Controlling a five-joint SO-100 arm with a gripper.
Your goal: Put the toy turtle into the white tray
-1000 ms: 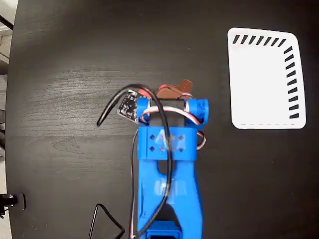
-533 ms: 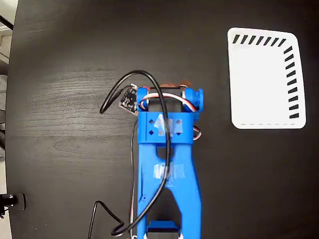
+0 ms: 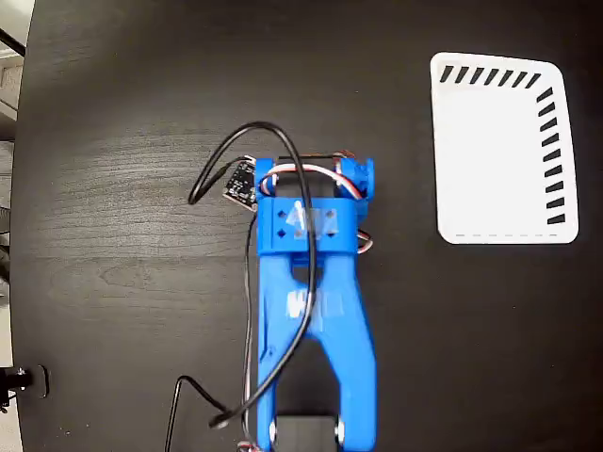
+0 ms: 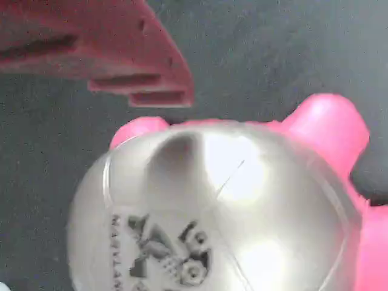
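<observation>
Evidently the grasp is in hand: the gripper (image 4: 182, 115), its closure impossible to tell, hangs right over the toy turtle (image 4: 212, 212), hidden beneath the blue arm (image 3: 306, 292) left of the white tray (image 3: 499, 151), so next it must clamp, lift and travel right.

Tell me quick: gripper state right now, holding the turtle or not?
Gripper: cannot tell if open or shut. One red finger sits just above the toy turtle; no grasp is visible.
</observation>
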